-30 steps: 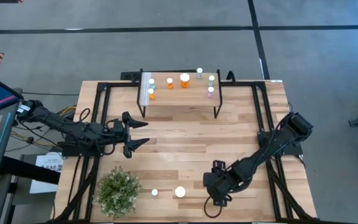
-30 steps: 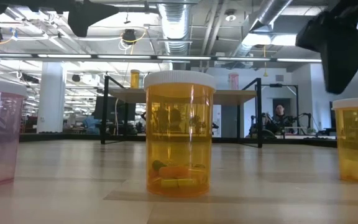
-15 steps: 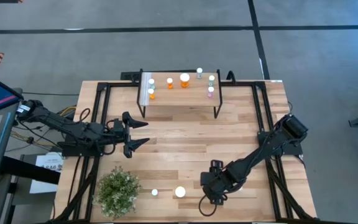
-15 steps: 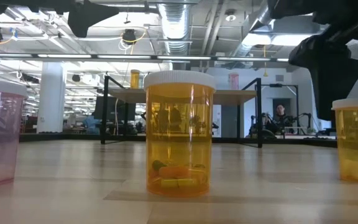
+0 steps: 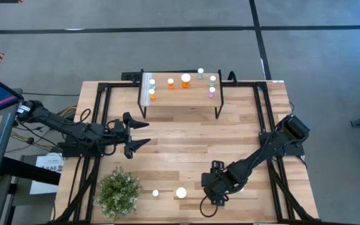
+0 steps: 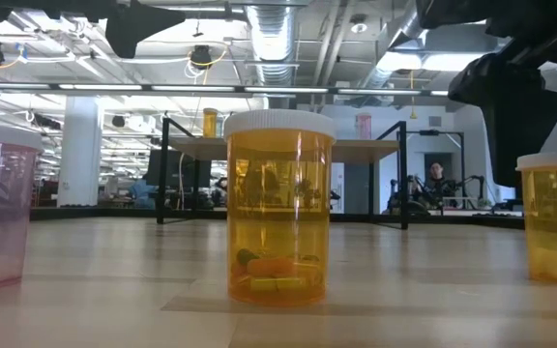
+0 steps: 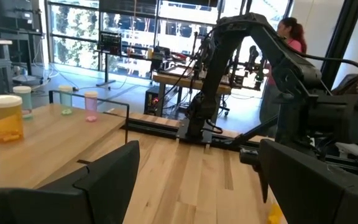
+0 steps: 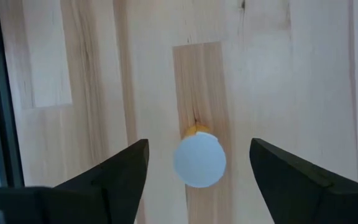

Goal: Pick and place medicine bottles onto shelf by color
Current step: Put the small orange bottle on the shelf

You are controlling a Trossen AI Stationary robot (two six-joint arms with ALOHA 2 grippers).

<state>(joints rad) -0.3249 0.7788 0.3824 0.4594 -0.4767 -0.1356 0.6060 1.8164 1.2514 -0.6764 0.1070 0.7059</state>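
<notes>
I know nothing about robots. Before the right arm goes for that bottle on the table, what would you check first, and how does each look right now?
1. Right gripper open: ok.
2. White-capped orange medicine bottle centred between its fingers: ok.
3. Bottle upright, cap facing up: ok.
4. Gripper low enough to close on the bottle: cannot tell.
5. Bare room on the raised light-wood shelf beside the orange bottles already there: ok.
6. Left gripper open and waiting on the table's left side, away from the path: ok.
</notes>
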